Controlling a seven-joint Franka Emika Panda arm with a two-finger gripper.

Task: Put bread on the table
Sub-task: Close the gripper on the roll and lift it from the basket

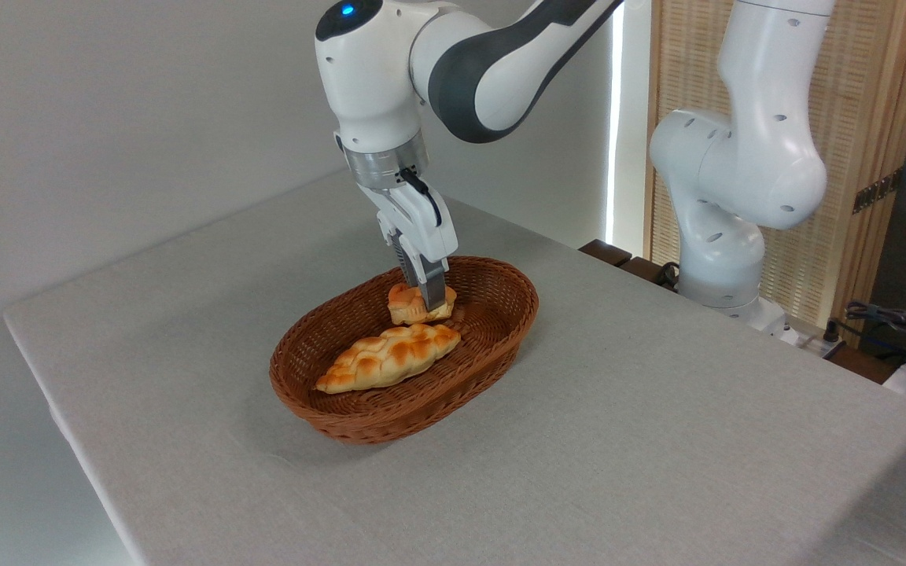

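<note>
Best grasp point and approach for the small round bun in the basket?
Grip the bun across its sides, coming straight down from above. The basket wall rings it and the braided loaf lies just in front, so a side approach is blocked. The gripper is already down on it; whether it has closed isn't clear.

The gripper (431, 295) reaches straight down into the brown oval wicker basket (500, 346), its fingers closed on the small round bun (410, 306). A longer braided loaf (390, 356) lies just in front of the bun. The basket sits on the grey counter (657, 440).
</note>
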